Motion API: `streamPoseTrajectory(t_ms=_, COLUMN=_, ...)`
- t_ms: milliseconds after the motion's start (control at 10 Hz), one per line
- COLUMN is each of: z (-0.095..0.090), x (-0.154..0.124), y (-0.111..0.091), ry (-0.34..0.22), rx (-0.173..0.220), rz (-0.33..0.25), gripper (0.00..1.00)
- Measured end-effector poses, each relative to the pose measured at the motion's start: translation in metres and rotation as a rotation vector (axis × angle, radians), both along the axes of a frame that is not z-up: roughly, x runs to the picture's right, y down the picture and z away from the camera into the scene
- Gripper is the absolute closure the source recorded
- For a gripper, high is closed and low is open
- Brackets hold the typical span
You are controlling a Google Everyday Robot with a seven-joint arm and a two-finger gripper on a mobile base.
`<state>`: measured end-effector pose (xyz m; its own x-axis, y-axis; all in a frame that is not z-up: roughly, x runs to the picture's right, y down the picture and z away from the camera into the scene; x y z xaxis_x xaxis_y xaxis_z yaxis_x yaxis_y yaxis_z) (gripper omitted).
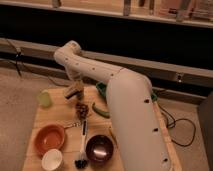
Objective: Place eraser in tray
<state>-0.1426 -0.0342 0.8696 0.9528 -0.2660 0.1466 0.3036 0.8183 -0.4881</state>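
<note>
My gripper (pixel 75 89) hangs from the white arm over the back left of the wooden table (pixel 37 125). It is partly open and closing, above the table. The dark green tray (pixel 101 89) lies to the right of the gripper at the table's back edge. The arm hides most of it.
A light green cup (pixel 45 98) stands left of the gripper. A pine cone (pixel 82 109) and a green pepper (pixel 100 111) lie just in front. Nearer are an orange bowl (pixel 49 137), a white cup (pixel 52 159), a brush (pixel 82 145) and a dark bowl (pixel 99 148).
</note>
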Motion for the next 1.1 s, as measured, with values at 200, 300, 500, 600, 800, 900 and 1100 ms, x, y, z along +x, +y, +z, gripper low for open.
streamPoseTrajectory(t_ms=200, z=-0.007, x=0.01, y=-0.013, ry=-0.007, rx=0.011, rz=0.015, gripper=0.99)
streamPoseTrajectory(t_ms=300, z=-0.009, x=0.012, y=-0.016, ry=-0.007, rx=0.015, rz=0.018, gripper=1.0)
streamPoseTrajectory(t_ms=500, z=-0.017, x=0.024, y=-0.032, ry=-0.008, rx=0.033, rz=0.039, gripper=1.0)
streamPoseTrajectory(t_ms=600, z=-0.018, x=0.035, y=-0.04, ry=0.001, rx=0.04, rz=0.052, gripper=1.0)
streamPoseTrajectory(t_ms=800, z=-0.02, x=0.053, y=-0.052, ry=0.022, rx=0.048, rz=0.069, gripper=1.0)
streamPoseTrajectory(t_ms=900, z=-0.02, x=0.067, y=-0.059, ry=0.039, rx=0.053, rz=0.084, gripper=1.0)
streamPoseTrajectory(t_ms=1100, z=-0.02, x=0.099, y=-0.069, ry=0.078, rx=0.057, rz=0.11, gripper=1.0)
